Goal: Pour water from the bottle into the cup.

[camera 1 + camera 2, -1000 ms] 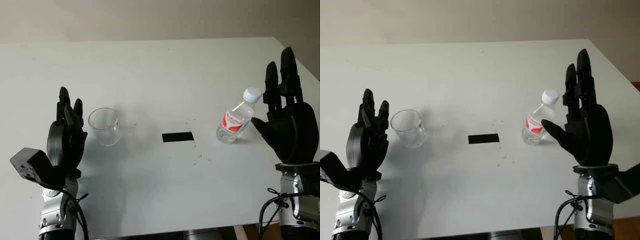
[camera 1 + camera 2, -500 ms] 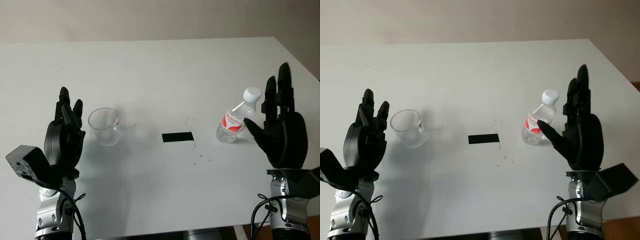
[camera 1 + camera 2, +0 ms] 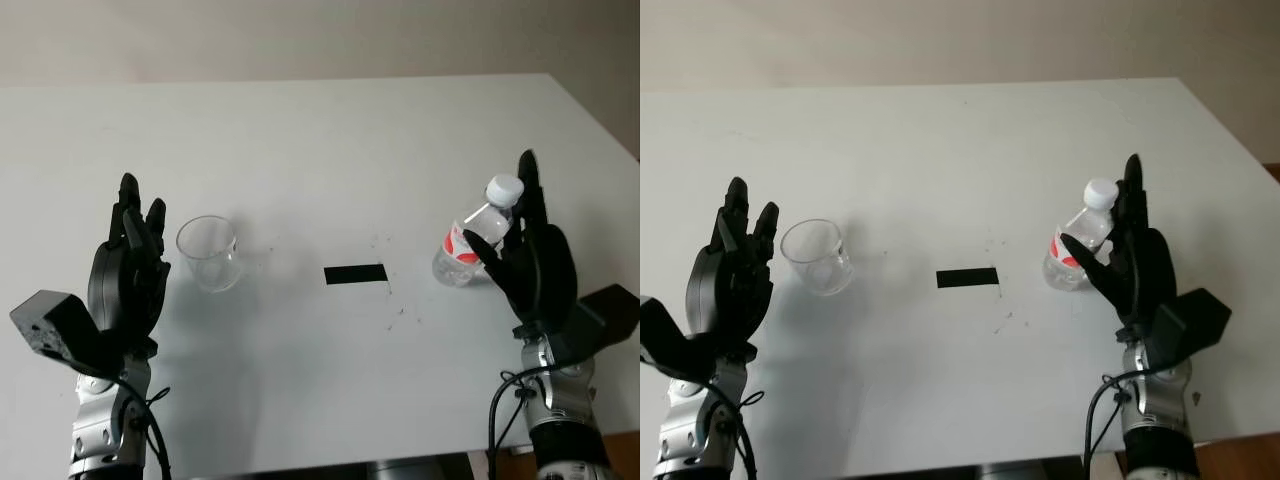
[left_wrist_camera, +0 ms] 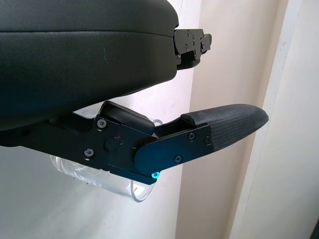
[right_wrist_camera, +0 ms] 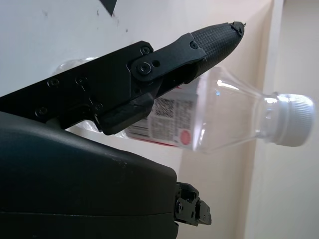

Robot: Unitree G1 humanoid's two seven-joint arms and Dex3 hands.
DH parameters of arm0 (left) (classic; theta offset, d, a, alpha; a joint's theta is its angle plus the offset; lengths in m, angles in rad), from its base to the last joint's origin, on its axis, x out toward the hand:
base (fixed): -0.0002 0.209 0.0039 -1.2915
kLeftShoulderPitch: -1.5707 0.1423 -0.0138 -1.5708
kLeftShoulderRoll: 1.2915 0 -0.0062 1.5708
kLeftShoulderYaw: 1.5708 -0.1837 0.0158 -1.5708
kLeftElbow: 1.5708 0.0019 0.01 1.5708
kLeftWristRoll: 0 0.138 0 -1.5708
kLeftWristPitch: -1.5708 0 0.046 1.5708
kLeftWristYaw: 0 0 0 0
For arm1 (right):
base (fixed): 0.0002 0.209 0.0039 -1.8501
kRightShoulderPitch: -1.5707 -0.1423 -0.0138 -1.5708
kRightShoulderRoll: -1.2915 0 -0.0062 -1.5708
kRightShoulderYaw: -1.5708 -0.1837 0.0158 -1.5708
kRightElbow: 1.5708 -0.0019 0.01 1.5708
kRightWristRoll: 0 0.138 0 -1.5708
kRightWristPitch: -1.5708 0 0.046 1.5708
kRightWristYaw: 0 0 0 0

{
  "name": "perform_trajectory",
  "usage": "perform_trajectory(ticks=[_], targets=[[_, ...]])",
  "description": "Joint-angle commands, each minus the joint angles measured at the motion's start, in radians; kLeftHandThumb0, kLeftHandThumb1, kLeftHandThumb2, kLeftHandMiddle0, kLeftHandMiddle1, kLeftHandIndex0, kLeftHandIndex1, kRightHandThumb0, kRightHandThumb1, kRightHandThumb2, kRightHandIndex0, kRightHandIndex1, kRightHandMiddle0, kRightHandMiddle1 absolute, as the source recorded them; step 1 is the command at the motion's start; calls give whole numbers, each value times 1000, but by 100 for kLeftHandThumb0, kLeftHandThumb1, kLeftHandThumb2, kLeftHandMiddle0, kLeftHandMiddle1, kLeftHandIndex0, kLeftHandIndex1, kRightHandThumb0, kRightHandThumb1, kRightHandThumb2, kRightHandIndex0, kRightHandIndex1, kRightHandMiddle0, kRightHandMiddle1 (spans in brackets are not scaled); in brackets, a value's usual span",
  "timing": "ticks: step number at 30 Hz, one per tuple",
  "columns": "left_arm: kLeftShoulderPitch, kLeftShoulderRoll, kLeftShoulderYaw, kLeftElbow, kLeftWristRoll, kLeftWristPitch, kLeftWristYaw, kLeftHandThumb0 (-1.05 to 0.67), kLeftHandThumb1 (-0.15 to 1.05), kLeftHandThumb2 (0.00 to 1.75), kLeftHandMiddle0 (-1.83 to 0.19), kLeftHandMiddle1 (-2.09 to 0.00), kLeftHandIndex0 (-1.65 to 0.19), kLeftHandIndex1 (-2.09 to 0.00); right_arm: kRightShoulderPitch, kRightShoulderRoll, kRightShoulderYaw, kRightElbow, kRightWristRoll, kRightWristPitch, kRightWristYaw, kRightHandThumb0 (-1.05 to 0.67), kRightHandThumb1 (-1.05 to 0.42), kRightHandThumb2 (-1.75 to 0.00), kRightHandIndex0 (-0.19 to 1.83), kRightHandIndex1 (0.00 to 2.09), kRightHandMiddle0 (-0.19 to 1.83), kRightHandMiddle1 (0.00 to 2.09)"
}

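Observation:
A clear plastic water bottle (image 3: 470, 243) with a white cap and a red-and-white label stands on the right of the white table (image 3: 320, 140). My right hand (image 3: 525, 260) is open right beside it on its right, thumb reaching in front of the label, holding nothing. The right wrist view has the bottle (image 5: 239, 119) between the thumb and the palm. A clear empty cup (image 3: 209, 252) stands upright on the left. Just left of the cup, my left hand (image 3: 130, 265) is open and raised, and part of the cup (image 4: 114, 181) sits behind its thumb in the left wrist view.
A short black tape strip (image 3: 355, 273) lies on the table between cup and bottle, with small dark specks near it. The table's right edge (image 3: 600, 110) runs well to the right of the bottle, with brown floor beyond.
My right hand has moved left and lower toward the bottle, turning so its palm faces it and its thumb reaches in front of the label. Left hand, cup and bottle have stayed put.

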Motion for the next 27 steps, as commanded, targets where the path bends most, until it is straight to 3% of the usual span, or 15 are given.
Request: perform_trajectory(ticks=[1, 9, 22, 25, 27], targets=[[10, 6, 5, -15, -3, 0, -2, -89, 105, 72, 19, -35, 9, 0, -24, -14, -5, 53, -4, -18, -2, -93, -93, -5, -19, 0, -19, 0], [10, 6, 10, -8, -9, -8, -10, -88, 105, 72, 19, -37, 8, 0, -86, -29, -6, 198, 9, -31, 38, -91, -89, -5, -19, 0, -19, 0], [10, 3, 7, -13, -3, -7, -3, -88, 105, 74, 19, -32, 10, 0, -80, -6, 19, 158, -18, -35, 13, -93, -89, -5, -19, 1, -15, 5], [9, 2, 6, -9, 0, -11, -3, -88, 105, 74, 19, -33, 10, 0, -75, 14, 13, 132, -1, -41, -3, -83, -84, -4, 4, 9, 8, 12], [8, 0, 6, -6, 1, -12, 0, -89, 105, 73, 19, -35, 9, 0, -70, 28, 7, 106, 26, -41, 10, -64, -82, -5, 49, 15, 47, 24]])
